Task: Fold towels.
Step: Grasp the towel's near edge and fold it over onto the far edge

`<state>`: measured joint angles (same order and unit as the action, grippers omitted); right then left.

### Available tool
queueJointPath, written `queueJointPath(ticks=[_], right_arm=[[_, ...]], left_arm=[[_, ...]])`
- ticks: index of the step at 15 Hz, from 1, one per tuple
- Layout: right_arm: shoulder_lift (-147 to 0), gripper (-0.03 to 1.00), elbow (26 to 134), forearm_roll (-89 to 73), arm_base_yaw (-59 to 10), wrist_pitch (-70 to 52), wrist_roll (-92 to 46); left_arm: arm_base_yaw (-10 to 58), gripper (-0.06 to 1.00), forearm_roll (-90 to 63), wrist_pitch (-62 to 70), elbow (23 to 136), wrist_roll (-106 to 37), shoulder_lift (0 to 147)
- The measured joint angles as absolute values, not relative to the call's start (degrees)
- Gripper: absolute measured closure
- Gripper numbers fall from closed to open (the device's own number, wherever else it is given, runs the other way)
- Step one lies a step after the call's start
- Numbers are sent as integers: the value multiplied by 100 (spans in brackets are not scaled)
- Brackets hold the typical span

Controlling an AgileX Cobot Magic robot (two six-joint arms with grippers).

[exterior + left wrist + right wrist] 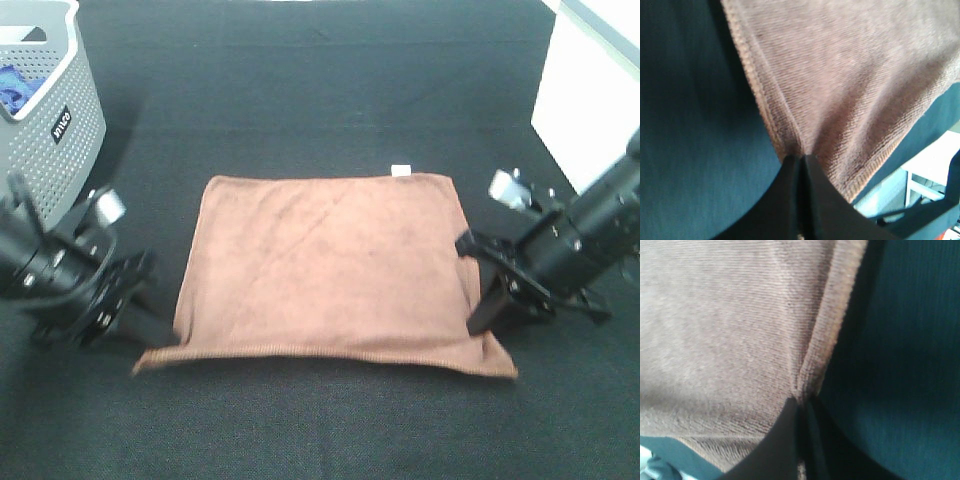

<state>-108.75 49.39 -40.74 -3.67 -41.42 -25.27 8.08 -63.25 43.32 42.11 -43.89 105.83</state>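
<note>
Beyond the grey basket [60, 130], toward the middle of the black surface [300, 80]: the reddish-brown towel [330, 265], spread flat and well apart from the basket's wall. Pinched at both corners of one hem: left fingers [787, 200] pressed together on the corner nearer the basket, right fingers [782, 440] pressed together on the corner farthest from it, with a small pleat of cloth at each grip. Judged as the first fold, barely begun, with the held hem drawn taut between the grips and its corners seemingly just off the surface. Lift both corners together and to the same height, for a straight hem and no drag in the middle. Carry them across toward the opposite hem, the one with the small white tag [400, 170], and lay edge on edge, corner on corner. Avoid pulling the corners apart harder, at the risk of a slipped grip; avoid slack, at the risk of a crooked fold. Looks soft, matt and finely ribbed, with a stitched border and a faint diagonal crease across the face.
</note>
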Motion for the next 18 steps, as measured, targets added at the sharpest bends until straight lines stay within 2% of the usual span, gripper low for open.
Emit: queueJointPath(ticks=[4, 7, 12, 14, 15, 18], right_arm=[[-10840, 97, 4744, -4102, -372, -4137, -2538], [-10840, 97, 4985, -4125, -372, -4137, -2573], [-10943, 97, 6394, -4131, -372, -3988, -2567], [-11373, 97, 7162, -4137, -372, -3988, -2492], [-11373, 97, 7162, -4137, -372, -3988, -2492], [-11872, 97, 8067, -4137, -372, -3988, -2424]], left_arm=[[808, 94, -6308, 4188, 3776, -4389, 10434], [808, 94, -6303, 4183, 4062, -4389, 10428], [808, 94, -6297, 3718, 5237, -4377, 10422], [808, 94, -6291, 3163, 5770, -4446, 10434], [808, 94, -6291, 3163, 5770, -4446, 10434], [808, 94, -6268, 2951, 6492, -4727, 10714]])
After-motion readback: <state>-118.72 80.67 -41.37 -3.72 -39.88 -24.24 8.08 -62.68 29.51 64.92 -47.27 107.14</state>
